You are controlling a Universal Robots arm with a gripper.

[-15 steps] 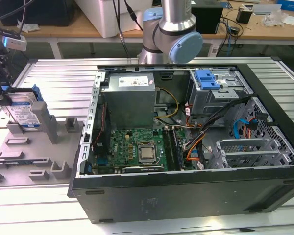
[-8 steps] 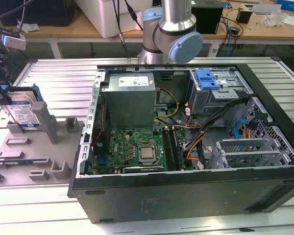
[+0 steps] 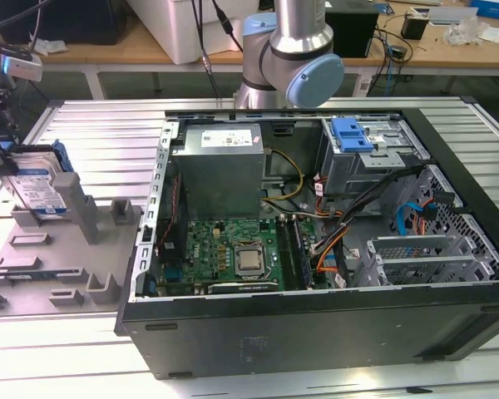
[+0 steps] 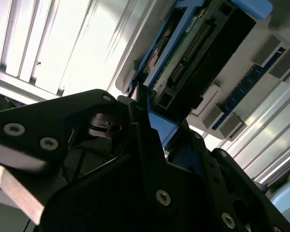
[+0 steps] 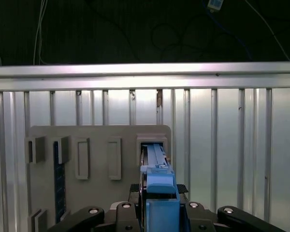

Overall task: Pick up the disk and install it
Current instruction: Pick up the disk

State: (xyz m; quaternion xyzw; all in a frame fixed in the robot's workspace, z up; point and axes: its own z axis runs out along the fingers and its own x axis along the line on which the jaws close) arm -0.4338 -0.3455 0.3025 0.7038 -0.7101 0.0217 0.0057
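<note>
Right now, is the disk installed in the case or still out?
Out. The disk stands on edge at the grey holder, at the exterior view's left, outside the computer case, the gripper closed on it.

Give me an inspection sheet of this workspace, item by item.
Surface: ribbed metal table carrying a grey fixture and an open computer case.
Job's things: the disk stands upright in the fixture, outside the case.
Clutter: a memory module in the fixture; loose cables, boxes and plastic on the benches behind.
Grippers: gripper at the disk's blue bracket.
Cables: coloured wire bundles inside the case.
Surroundings: workbenches behind; robot arm at the table's far side.
</note>
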